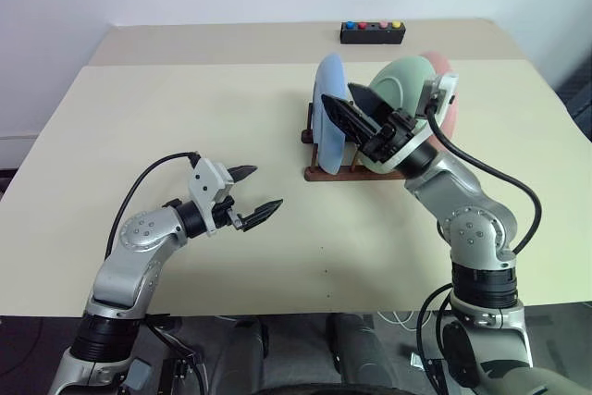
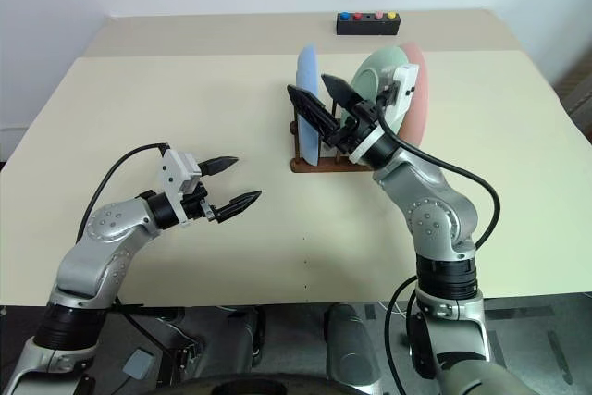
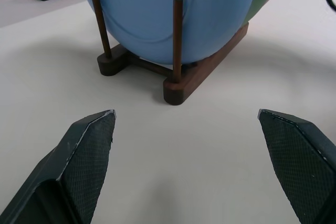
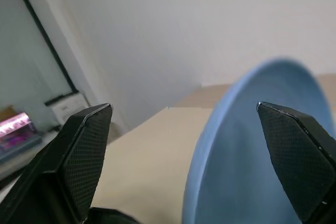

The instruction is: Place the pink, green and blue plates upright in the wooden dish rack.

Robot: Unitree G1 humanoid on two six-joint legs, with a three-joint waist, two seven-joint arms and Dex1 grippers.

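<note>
Your right gripper (image 2: 324, 104), jaws spread and holding nothing, hovers just beside the blue plate (image 2: 306, 104), apparently seated upright in the wooden dish rack (image 1: 331, 171).

We can read no text, label, brand, number or sign on anything here; the black box (image 1: 372, 33) carries only plain coloured buttons without lettering.

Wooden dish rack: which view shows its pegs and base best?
The left wrist view: the wooden dish rack is close, with pegs, rails and a crossbar plain under the blue plate. Both eye views show it small, partly behind the right gripper.
</note>
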